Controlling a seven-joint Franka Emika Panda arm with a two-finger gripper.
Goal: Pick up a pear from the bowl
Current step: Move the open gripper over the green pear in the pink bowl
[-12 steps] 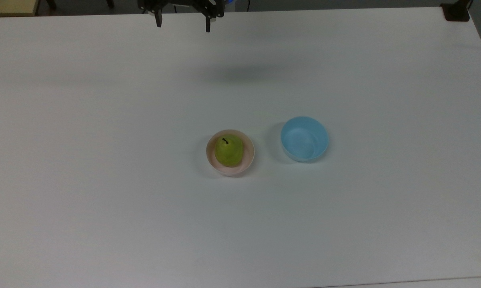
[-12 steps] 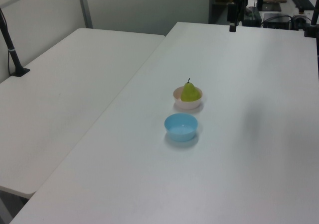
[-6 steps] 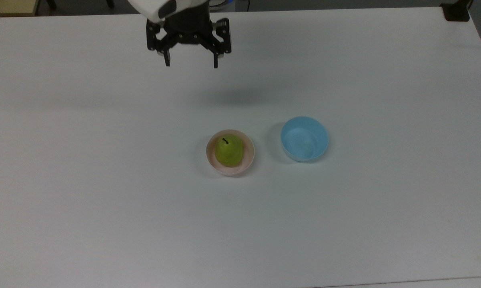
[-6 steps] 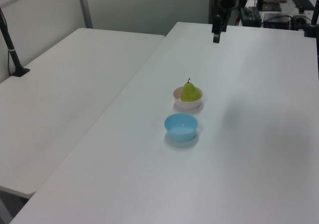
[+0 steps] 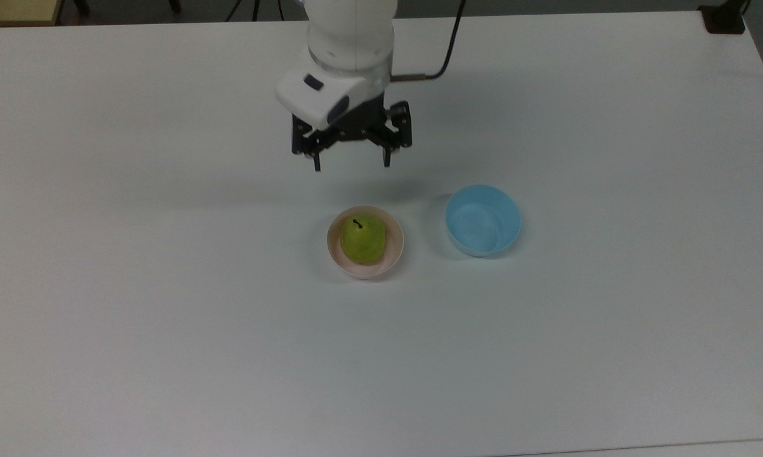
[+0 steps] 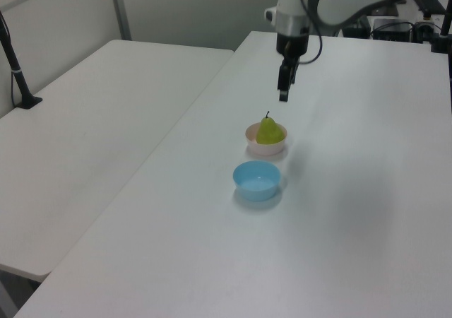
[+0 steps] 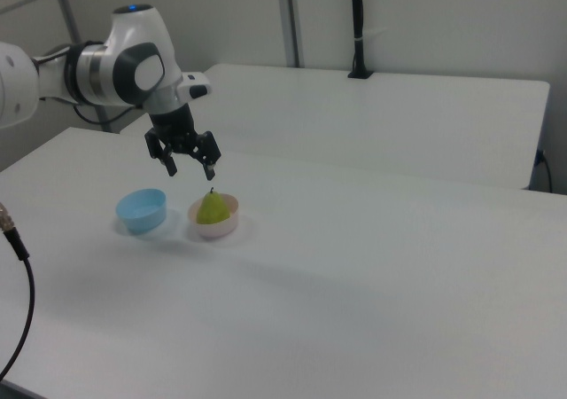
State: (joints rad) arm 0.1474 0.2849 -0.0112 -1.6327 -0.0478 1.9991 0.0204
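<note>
White arm [image 5: 350, 38] (black cable trailing), black jaws.

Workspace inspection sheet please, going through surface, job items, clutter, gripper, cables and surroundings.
Surface: white table, bare apart from the two bowls.
Job's things: pear sits stem up in the pink bowl.
Clutter: light blue bowl, empty, on the top view's right of the pink bowl, apart from it.
Gripper: gripper open, in the air above the table, short of the pear, holding nothing.
Cables: black cable runs off the arm.
Surroundings: second white table alongside.
</note>
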